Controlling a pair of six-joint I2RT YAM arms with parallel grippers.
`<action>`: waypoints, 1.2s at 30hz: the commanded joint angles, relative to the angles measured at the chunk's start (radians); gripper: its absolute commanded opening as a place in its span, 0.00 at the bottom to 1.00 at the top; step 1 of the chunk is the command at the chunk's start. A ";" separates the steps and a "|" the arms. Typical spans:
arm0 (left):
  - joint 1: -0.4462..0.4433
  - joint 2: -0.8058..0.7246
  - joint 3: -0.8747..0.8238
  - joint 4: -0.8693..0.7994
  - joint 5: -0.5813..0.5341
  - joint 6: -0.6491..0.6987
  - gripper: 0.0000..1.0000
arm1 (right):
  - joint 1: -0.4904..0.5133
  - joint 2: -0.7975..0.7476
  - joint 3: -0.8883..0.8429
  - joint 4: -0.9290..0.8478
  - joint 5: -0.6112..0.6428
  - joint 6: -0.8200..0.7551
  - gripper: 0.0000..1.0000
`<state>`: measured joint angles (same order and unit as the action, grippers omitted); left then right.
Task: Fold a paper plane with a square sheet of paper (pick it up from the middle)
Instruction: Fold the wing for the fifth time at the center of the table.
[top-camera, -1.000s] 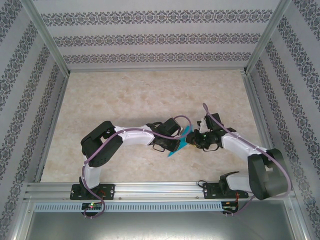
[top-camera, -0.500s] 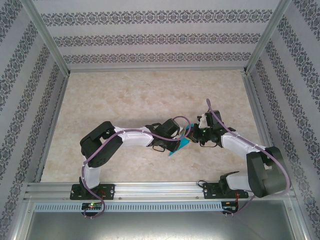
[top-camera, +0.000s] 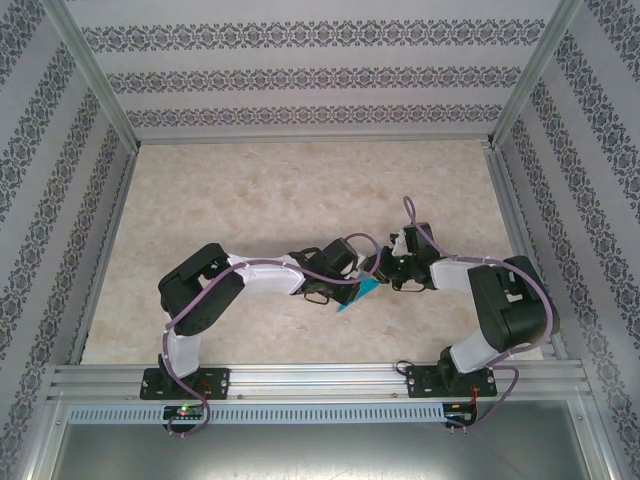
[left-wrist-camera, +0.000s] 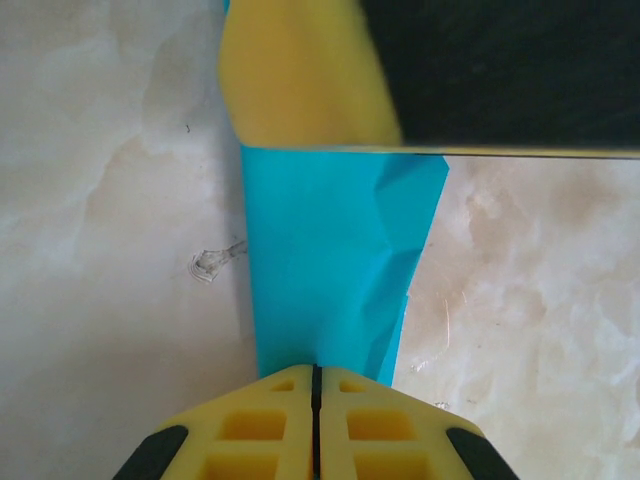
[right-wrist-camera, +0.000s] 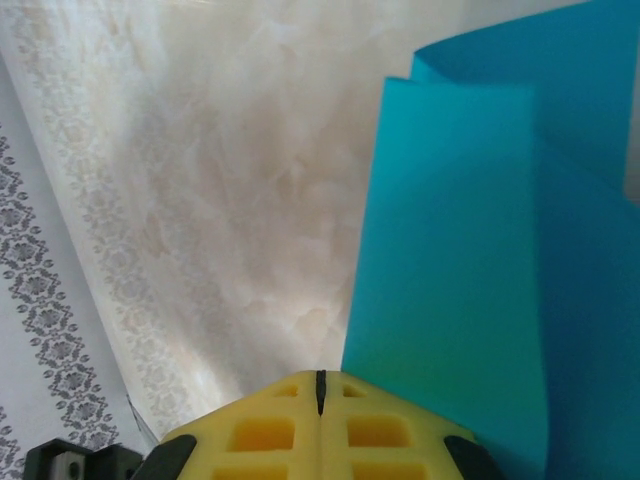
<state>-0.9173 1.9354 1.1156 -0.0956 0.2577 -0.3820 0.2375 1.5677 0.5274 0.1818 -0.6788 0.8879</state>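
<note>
The teal-blue square sheet of paper is folded into a narrow layered shape with a pointed end toward the lower left. It hangs between my two grippers over the middle of the table. My left gripper is shut on one end of the paper, its yellow fingertips pressed together. My right gripper comes in from the right, and one of its yellow fingers covers the paper's far end. In the right wrist view my right gripper is shut, and the paper rises from beside its right finger.
The marbled tabletop stretches out behind and to the left of the arms. Patterned walls and metal frame posts enclose it. An aluminium rail runs along the near edge by the arm bases.
My right gripper has closed and shifted slightly left toward the left gripper. The right arm's elbow has swung inward and up. Less of the paper shows from above. The left arm has barely moved.
</note>
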 joint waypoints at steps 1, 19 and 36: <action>-0.009 0.066 -0.065 -0.148 -0.054 0.039 0.10 | -0.004 0.040 0.009 0.028 0.016 -0.038 0.02; -0.025 -0.010 -0.108 -0.171 -0.043 0.054 0.11 | -0.015 0.129 0.028 -0.118 0.182 -0.178 0.00; -0.090 -0.059 -0.120 -0.255 -0.094 0.036 0.10 | -0.018 0.150 0.024 -0.115 0.209 -0.179 0.00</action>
<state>-0.9665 1.8786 1.0546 -0.0944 0.1513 -0.3405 0.2317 1.6585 0.5770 0.1539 -0.6861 0.7433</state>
